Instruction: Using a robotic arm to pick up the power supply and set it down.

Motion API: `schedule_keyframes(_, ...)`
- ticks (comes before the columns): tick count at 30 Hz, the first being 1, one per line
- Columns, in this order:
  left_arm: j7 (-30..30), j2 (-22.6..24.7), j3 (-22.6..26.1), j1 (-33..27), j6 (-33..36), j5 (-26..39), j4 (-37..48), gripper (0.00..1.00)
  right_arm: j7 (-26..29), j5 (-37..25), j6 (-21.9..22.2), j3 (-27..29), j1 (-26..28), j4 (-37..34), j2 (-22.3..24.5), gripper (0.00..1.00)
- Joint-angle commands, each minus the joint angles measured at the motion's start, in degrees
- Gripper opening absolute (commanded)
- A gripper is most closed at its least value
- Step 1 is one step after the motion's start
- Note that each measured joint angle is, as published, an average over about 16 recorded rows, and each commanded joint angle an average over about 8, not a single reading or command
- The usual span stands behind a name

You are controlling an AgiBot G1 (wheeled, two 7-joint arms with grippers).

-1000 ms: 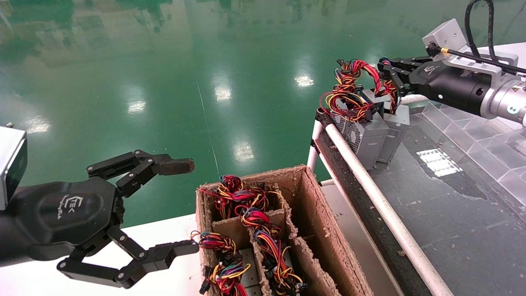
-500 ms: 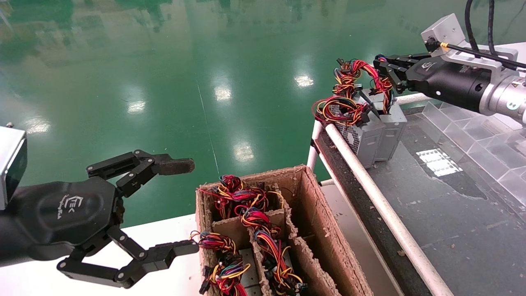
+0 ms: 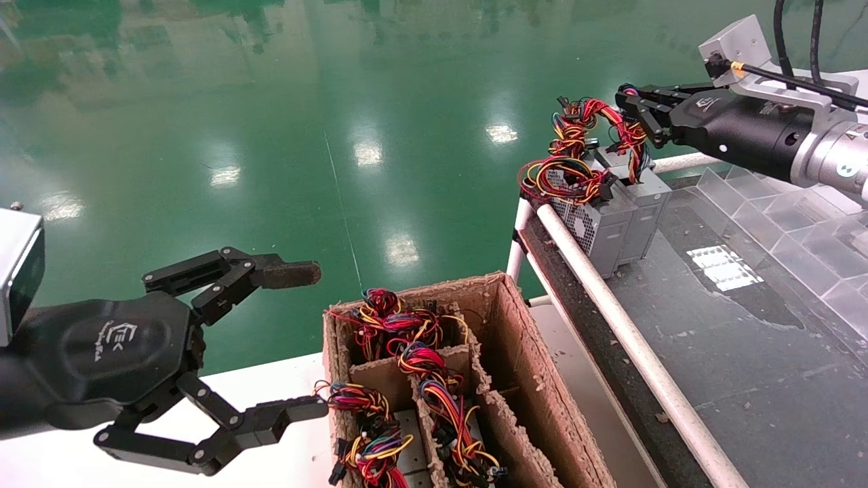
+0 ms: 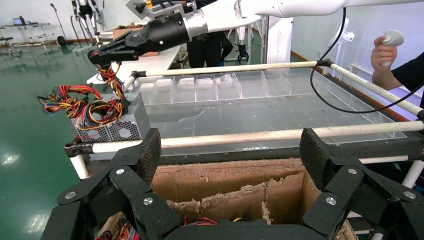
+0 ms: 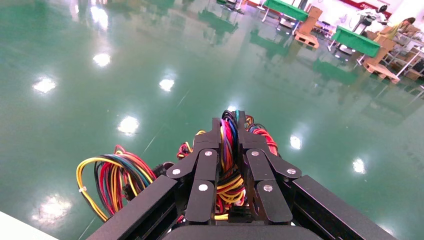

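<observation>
Right claw [image 3: 627, 108] higher, logo perhaps unreadable.

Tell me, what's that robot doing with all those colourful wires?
The right gripper has its fingers pinched on the wire bundle of a grey power supply. That box sits at the far corner of the dark conveyor table, right beside another power supply. The left gripper waits open next to a cardboard box whose compartments hold more power supplies with wires.
</observation>
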Motion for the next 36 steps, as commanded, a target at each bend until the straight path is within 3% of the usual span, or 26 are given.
schedule_keyframes(1, 0.0, 0.0, 0.0, 0.0, 0.0, 0.0, 0.0, 1.0, 0.0, -0.1, -0.1, -0.1, -0.1, 0.0, 0.0, 0.93)
schedule_keyframes(2, 0.0, 0.0, 0.0, 0.0, 0.0, 0.0, 0.0, 1.0, 0.1, -0.1, -0.1, -0.1, -0.1, 0.0, 0.0, 1.0)
schedule_keyframes(18, 0.0, 0.0, 0.0, 0.0, 0.0, 0.0, 0.0, 1.0, 0.8, 0.4, -1.2, 0.3, 0.0, 0.3, 1.1, 1.0)
schedule_keyframes(29, 0.0, 0.0, 0.0, 0.0, 0.0, 0.0, 0.0, 1.0, 1.7, 1.5, -5.7, 1.0, 0.7, 0.6, 2.9, 1.0)
schedule_keyframes(36, 0.0, 0.0, 0.0, 0.0, 0.0, 0.0, 0.0, 1.0, 5.2, 4.9, -11.2, 3.4, 1.1, -0.2, 4.5, 1.0)
